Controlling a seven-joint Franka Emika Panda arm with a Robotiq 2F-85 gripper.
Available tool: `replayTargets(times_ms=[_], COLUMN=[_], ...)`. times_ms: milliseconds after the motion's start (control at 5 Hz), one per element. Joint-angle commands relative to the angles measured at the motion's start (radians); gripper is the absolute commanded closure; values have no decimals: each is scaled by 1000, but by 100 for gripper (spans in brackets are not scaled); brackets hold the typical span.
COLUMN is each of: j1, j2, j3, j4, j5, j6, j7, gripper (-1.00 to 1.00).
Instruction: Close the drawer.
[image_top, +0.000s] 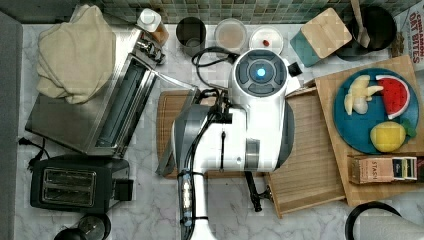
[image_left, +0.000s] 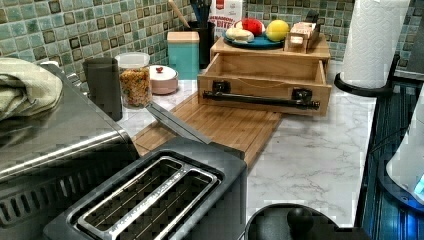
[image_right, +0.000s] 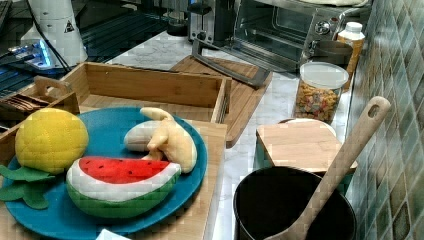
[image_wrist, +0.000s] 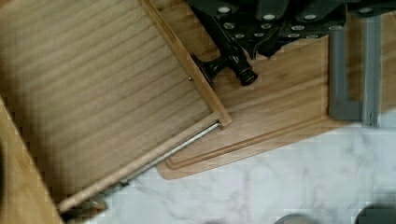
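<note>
The drawer (image_top: 310, 150) stands pulled out of its light-wood cabinet, its ribbed floor bare. In the left view the drawer (image_left: 265, 67) shows its front panel with a long dark handle bar (image_left: 260, 100). The wrist view looks down on the drawer (image_wrist: 93, 93), its front rim and one end of the handle (image_wrist: 233, 65). My gripper (image_wrist: 266, 18) hovers just past the handle, over the bamboo cutting board (image_wrist: 280, 112). In the top view my white arm (image_top: 235, 135) covers the drawer's front half and hides the gripper. In the right view the drawer (image_right: 150, 85) lies open behind the fruit plate.
The cabinet top carries a blue plate (image_top: 350, 130) of toy fruit and a small box (image_top: 382, 170). The cutting board (image_top: 167, 115) lies in front of the drawer, with the toaster oven's open door (image_top: 135, 100) beside it. A black toaster (image_top: 70, 185) and a paper towel roll (image_left: 375, 40) stand nearby.
</note>
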Motion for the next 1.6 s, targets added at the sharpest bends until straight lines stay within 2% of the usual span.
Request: replayTargets(times_ms=[200,400,600,800,1000,1400,1600], j1=[49,41,49,54,60,38,37], j2=[-180,-177,-212,-229,-260,-264,-295], j3=[59,55,55,41,48,91,104], j4=[-376,-390,-495,-593,-687,-746,-818], j5=[-31,47,14,63,81,-7,-51], j6=[284,225,320,433,509,508,588], j7=[-121,-221,-282,-423,-482,-347,-305], gripper=[100,100,100,100,100,100,100])
